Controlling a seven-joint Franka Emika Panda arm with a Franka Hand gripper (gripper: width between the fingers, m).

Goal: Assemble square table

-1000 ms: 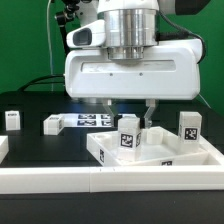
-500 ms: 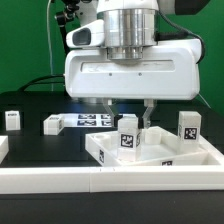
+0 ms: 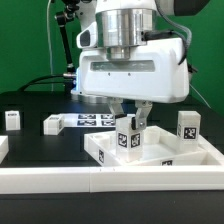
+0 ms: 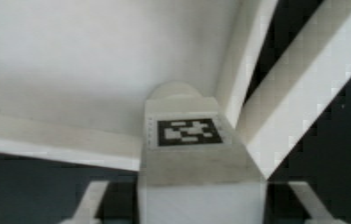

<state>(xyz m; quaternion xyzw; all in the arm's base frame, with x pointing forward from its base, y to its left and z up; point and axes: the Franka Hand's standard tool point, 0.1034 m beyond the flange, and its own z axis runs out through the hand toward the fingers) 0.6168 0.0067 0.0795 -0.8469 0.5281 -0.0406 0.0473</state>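
Well, my tool (image 3: 131, 119) hangs over the slab (image 3: 165, 160) of the square table, which lies on the desk (image 3: 40, 142). Its fingers (image 3: 144, 115) are drawn narrow, one on each side of the front leg (image 3: 127, 138), which stands upright at the slab's corner toward the exterior view's left. They pinch it. A second leg (image 3: 190, 128) stands at the slab's opposite side. Since half a second ago the tool's body has swung round and tilted; the front leg has turned with it.
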